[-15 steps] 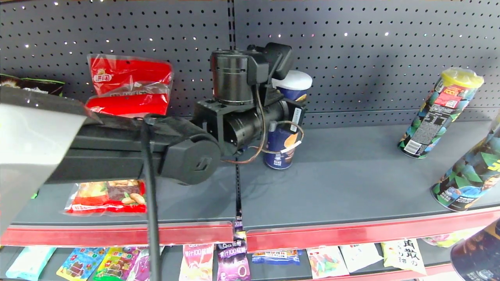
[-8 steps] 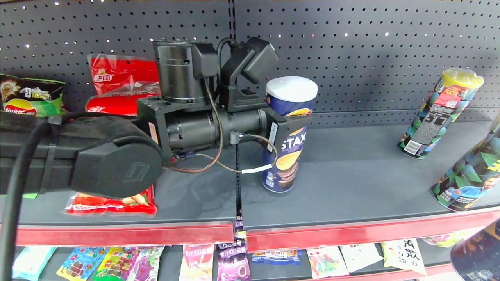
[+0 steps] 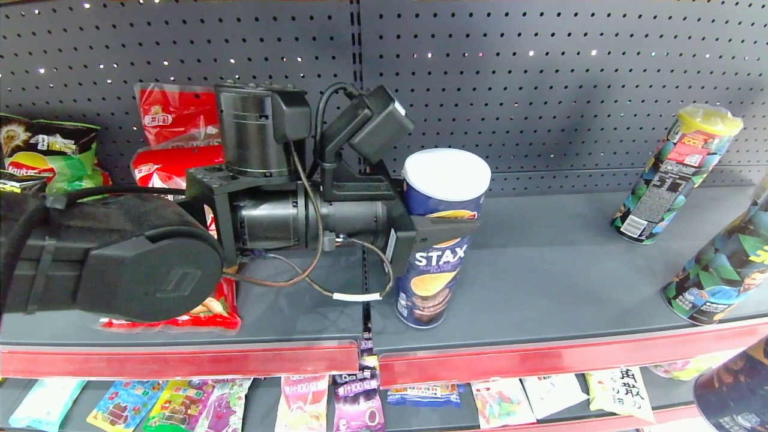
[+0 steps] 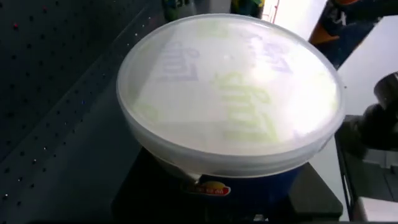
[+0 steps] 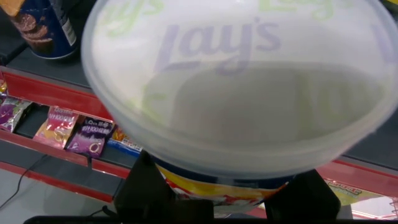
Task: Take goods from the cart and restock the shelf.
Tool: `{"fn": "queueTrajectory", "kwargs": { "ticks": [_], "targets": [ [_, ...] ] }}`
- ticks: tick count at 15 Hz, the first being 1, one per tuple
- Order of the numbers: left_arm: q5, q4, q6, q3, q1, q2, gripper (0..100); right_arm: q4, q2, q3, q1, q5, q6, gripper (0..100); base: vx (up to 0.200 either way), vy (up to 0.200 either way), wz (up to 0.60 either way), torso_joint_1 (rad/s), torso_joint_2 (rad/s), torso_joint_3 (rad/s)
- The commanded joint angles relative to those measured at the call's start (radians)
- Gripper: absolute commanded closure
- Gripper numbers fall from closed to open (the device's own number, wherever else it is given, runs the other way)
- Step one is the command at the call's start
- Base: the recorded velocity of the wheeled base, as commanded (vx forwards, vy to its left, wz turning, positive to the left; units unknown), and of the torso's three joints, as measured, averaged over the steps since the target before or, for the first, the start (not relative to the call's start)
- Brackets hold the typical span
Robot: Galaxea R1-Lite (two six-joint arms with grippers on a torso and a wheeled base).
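A blue chip can [image 3: 433, 273] with a white lid stands upright near the front edge of the grey shelf [image 3: 540, 264]. My left gripper [image 3: 441, 231] is shut on the can's upper part, its arm coming in from the left. In the left wrist view the can's lid [image 4: 230, 93] sits just above my left gripper [image 4: 224, 202]. My right gripper [image 5: 224, 202] is shut on a second chip can [image 5: 217, 186] with a clear lid, held in front of the shelf's red edge and below it. The blue can [image 5: 43, 31] shows beyond it.
Two green-and-black cans [image 3: 678, 174] [image 3: 720, 270] lean at the shelf's right end. Red snack bags [image 3: 174, 120], a nut bag [image 3: 204, 312] and a green chip bag [image 3: 48, 156] lie left. The red shelf edge [image 3: 540, 360] runs in front, with candy packs [image 3: 360, 402] on the shelf below.
My left arm has pulled back from the pegboard toward the shelf's front edge, carrying the blue can with it. The other goods have not moved.
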Motion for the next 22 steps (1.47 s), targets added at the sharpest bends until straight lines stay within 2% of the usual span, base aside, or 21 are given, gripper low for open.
{"fn": "queueTrajectory", "kwargs": {
  "ticks": [1, 3, 7, 12, 14, 17, 20, 21, 22],
  "targets": [
    [-0.028, -0.004, 0.008, 0.02, 0.005, -0.002, 100, 0.001, -0.001, 0.002, 0.0, -0.001, -0.001, 100, 0.0, 0.0, 0.0, 0.0, 0.0, 0.0],
    [-0.061, -0.027, 0.011, 0.043, 0.018, -0.001, 100, 0.001, -0.002, -0.001, -0.002, -0.003, -0.001, 100, 0.0, 0.0, 0.0, 0.0, 0.0, 0.0],
    [-0.071, -0.095, 0.006, 0.092, 0.033, 0.004, 100, 0.003, 0.004, -0.003, -0.002, -0.003, -0.002, 100, 0.0, 0.0, 0.0, 0.0, 0.0, 0.0],
    [-0.091, -0.101, 0.0, 0.093, 0.033, 0.001, 100, 0.003, 0.01, -0.005, -0.002, -0.004, -0.004, 100, 0.0, 0.0, 0.0, 0.0, 0.0, 0.0],
    [-0.115, -0.101, 0.0, 0.095, 0.031, -0.001, 100, 0.001, 0.012, -0.005, -0.002, -0.009, -0.004, 100, 0.0, 0.0, 0.0, 0.0, 0.0, 0.0],
    [-0.12, -0.103, -0.001, 0.116, 0.031, -0.002, 100, 0.001, 0.013, -0.009, -0.002, -0.009, -0.004, 100, 0.0, 0.0, 0.0, 0.0, 0.0, 0.0],
    [-0.118, -0.144, -0.001, 0.144, 0.031, 0.001, 100, 0.001, 0.013, -0.008, -0.002, -0.009, -0.004, 100, 0.0, 0.0, 0.0, 0.0, 0.0, 0.0],
    [-0.117, -0.144, -0.008, 0.144, 0.031, 0.001, 100, 0.001, 0.015, -0.008, -0.002, -0.009, -0.004, 100, 0.0, 0.0, 0.0, 0.0, 0.0, 0.0],
    [-0.114, -0.144, -0.038, 0.144, 0.031, -0.001, 100, 0.001, 0.016, -0.008, -0.002, -0.009, -0.005, 100, 0.0, 0.0, 0.0, 0.0, 0.0, 0.0]
  ]
}}
